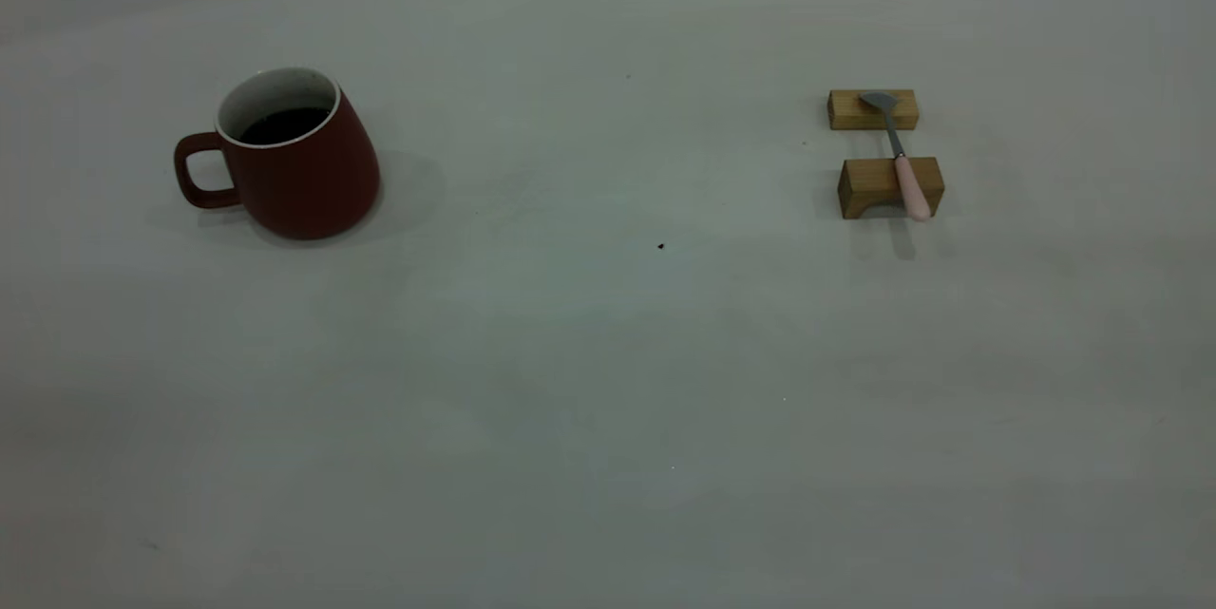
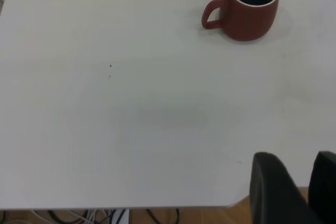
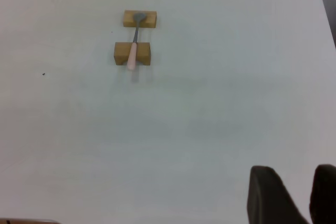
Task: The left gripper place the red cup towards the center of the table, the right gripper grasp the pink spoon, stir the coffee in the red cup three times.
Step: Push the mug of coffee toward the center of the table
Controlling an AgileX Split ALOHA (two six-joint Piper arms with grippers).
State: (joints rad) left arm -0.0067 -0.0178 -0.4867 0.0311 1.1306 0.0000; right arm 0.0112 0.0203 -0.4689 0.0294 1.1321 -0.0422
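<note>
The red cup (image 1: 299, 162) stood at the left of the frame in the outside view, upright on the tabletop (image 1: 608, 400), its handle turned toward the frame's left edge. It looked like glazed ceramic, so I judged it heavy for its size, stiff, rather slick and breakable if knocked. With the coffee (image 1: 283, 124) sitting dark and fairly high inside the white interior, it would want a level, slow carry. The loop handle or the rim wall seemed the likeliest places to take hold. It was dark red, wider at the base than the mouth, with a thin white rim. The pink spoon (image 1: 902, 162) lay at the right of the frame, well apart from the cup, bridged across two wooden blocks (image 1: 888, 186). Its grey bowl rested on the farther block and its pale pink handle overhung the nearer one. It looked light, thin and rigid, and the raised handle offered the easiest pinch. The left hand (image 2: 299, 192) showed only at the lower right corner of its own wrist view, fingers slightly parted and holding nothing. The right hand (image 3: 296, 192) sat likewise in its view, empty and slightly parted, far from the spoon.
</note>
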